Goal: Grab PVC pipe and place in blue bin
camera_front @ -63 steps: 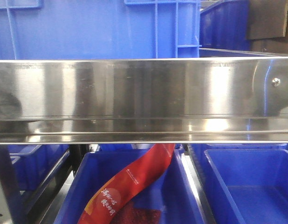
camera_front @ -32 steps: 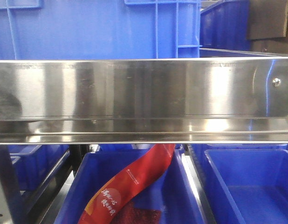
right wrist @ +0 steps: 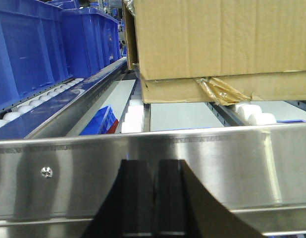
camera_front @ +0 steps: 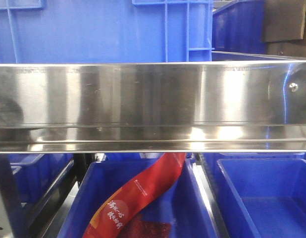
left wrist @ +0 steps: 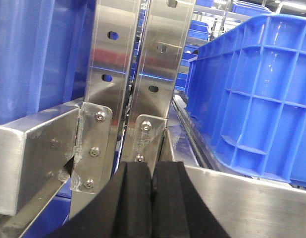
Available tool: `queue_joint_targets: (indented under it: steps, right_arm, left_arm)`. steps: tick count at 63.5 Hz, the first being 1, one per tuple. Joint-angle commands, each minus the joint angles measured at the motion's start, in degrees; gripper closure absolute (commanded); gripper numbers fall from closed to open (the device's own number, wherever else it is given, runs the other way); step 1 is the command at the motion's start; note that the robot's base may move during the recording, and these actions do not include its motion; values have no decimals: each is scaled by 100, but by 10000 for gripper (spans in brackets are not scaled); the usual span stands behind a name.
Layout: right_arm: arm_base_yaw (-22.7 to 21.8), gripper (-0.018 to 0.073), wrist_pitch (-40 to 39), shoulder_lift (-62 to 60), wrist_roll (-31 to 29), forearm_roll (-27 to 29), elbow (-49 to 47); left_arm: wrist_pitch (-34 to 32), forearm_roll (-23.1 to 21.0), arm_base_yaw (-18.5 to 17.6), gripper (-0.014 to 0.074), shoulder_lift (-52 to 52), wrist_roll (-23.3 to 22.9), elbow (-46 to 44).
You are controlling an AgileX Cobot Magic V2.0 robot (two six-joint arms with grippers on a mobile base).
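A: Anything moved since a second ago?
B: Nothing I can spot. Front view matches: the steel rail [camera_front: 153, 104] fills the middle, one blue bin [camera_front: 143, 198] below it with a red packet [camera_front: 143, 193] inside, another blue bin [camera_front: 264, 196] just beside it on the right.
A: Your tools?
B: My left tool [left wrist: 153, 198] has its pads pressed together, nothing between them, facing the steel uprights [left wrist: 135, 74]. My right tool [right wrist: 153, 198] is likewise closed and empty, in front of a steel rail under a cardboard box [right wrist: 217, 44].
A: The pipe?
B: Not in any view.
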Motion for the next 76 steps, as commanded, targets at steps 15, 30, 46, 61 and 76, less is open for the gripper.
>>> queue_joint_targets:
  steps: [15, 30, 46, 61, 76]
  right_arm:
    - [-37, 721, -82, -13, -54, -42, 12]
    - [-37, 721, -56, -13, -798, -42, 12]
    - [-37, 721, -54, -13, -800, -42, 12]
    - [-37, 721, -109, -13, -800, -42, 12]
    - [-37, 721, -226, -13, -800, -42, 12]
  left_arm:
    - [-41, -20, 22, 707, -32, 27, -11]
    - [-41, -20, 22, 707, -32, 27, -11]
    - [-41, -20, 22, 707, -32, 27, -11]
    - [-41, -20, 22, 707, -32, 27, -11]
    - [-41, -20, 22, 707, -32, 27, -11]
